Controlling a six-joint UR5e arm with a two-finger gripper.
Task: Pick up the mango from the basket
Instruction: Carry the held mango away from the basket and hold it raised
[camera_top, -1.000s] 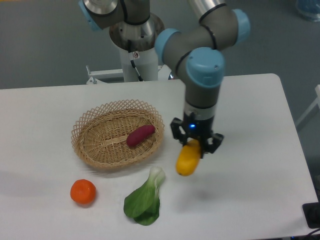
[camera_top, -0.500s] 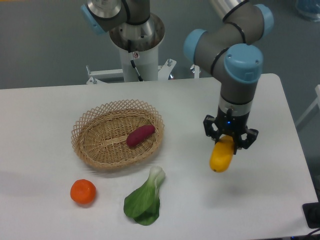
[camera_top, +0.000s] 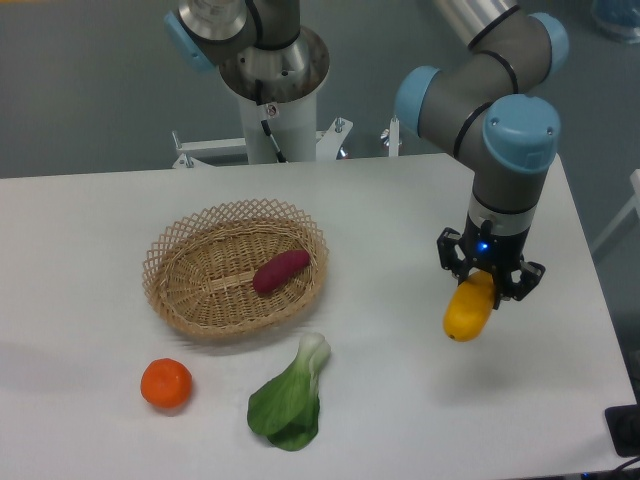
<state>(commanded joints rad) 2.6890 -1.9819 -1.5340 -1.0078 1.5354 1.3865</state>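
Note:
The yellow-orange mango (camera_top: 468, 312) hangs above the white table at the right, its upper end clamped between the fingers of my gripper (camera_top: 489, 283), which is shut on it. The wicker basket (camera_top: 172, 262) sits on the table to the left, well apart from the gripper. Inside the basket lies only a dark purple-red tuber (camera_top: 281, 271).
A round orange fruit (camera_top: 165, 384) lies in front of the basket at the left. A green bok choy (camera_top: 292, 396) rests near the front middle. The arm's base column (camera_top: 272, 95) stands behind the table. The table's right edge is close to the gripper.
The gripper has carried the mango steadily to the right, away from the basket, across the table. The other items have not moved.

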